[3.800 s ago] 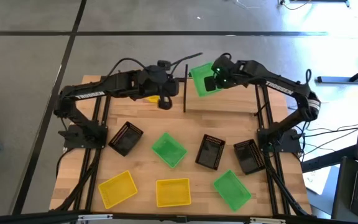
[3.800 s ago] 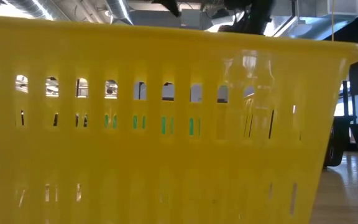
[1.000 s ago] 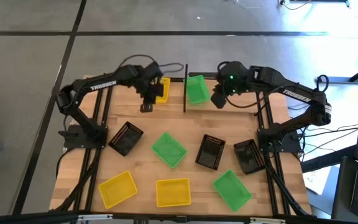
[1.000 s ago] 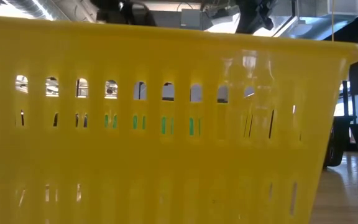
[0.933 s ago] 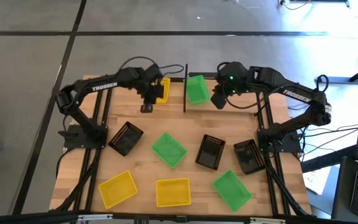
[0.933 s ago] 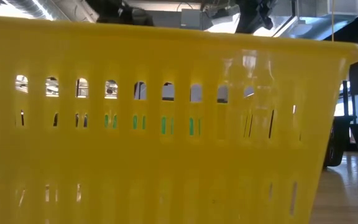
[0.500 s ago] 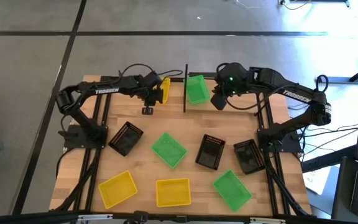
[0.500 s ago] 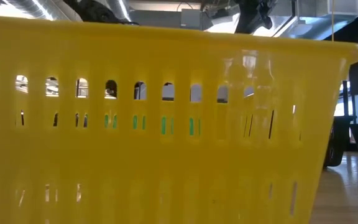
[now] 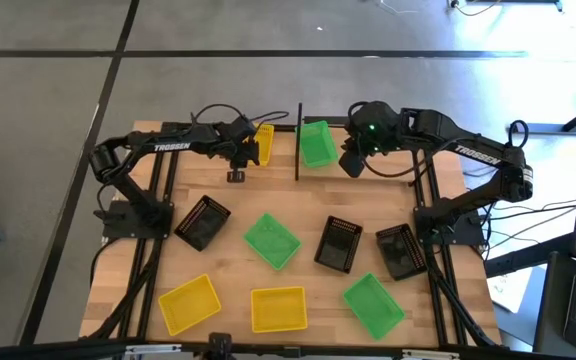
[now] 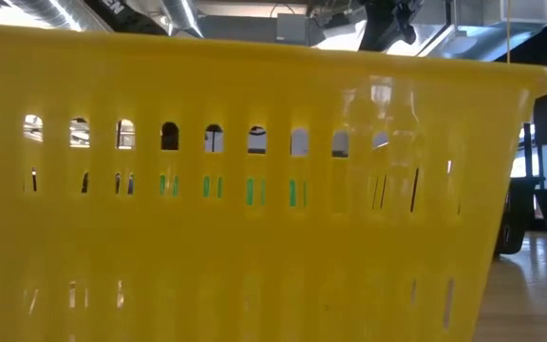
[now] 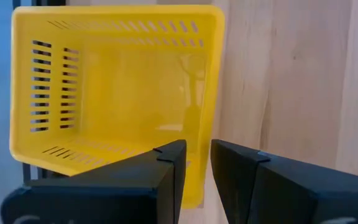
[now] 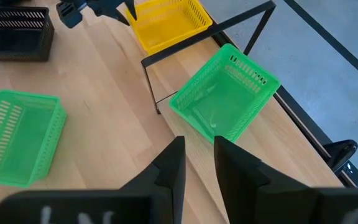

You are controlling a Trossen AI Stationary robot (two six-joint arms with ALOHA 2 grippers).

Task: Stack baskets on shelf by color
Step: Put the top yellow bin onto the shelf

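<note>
Near counter (image 9: 228,262) edge: two yellow baskets (image 9: 189,304) (image 9: 278,309) and green basket (image 9: 373,304) lying loose; one yellow wall filling low view (image 10: 254,209). Mid counter: black baskets (image 9: 202,221) (image 9: 339,243) (image 9: 400,250) and green one (image 9: 271,240) sitting apart. Far edge, shelf (image 9: 297,140): left gripper (image 11: 194,158) hovering just beside yellow basket (image 11: 114,87), fingers (image 11: 166,168) standing slightly apart, gripping nothing. Right gripper (image 12: 197,152) hanging near green basket (image 12: 225,93), fingers (image 12: 232,165) likewise parted, empty. Both baskets sitting mouth up, side by side, post between.
</note>
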